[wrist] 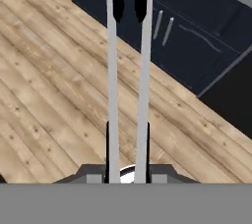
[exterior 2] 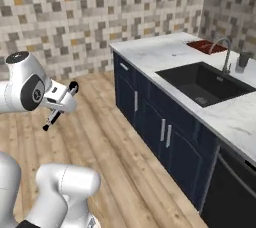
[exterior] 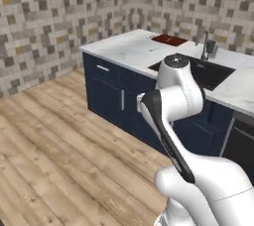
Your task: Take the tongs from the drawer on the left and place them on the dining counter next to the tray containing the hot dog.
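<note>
In the hand view, nearest the lens, we saw the end effector closed narrowly on the tongs; its two dark fingertips pressed the outer sides of the two thin silver-grey arms, which ran straight away from the camera, side by side and apart, to black ends near the top of the picture; beneath them lay the wooden floor, and beyond the black ends stood navy cabinet doors with silver handles.

From the right base view we saw the end effector out over the floor, well apart from the cabinets, with the tongs showing as a slender dark stick slanting down to the left; the white arm carried it from the lower left.

Further out we saw the dining worktop, white and grey-veined, with its black sink and curved faucet; the tray, dark red-brown, lay on the far part of the worktop beyond the sink; we could not make out what it held; in the left base view the tray sat near the tiled wall, and the drawer with its short silver bar handle appeared shut at the worktop's left end.
</note>
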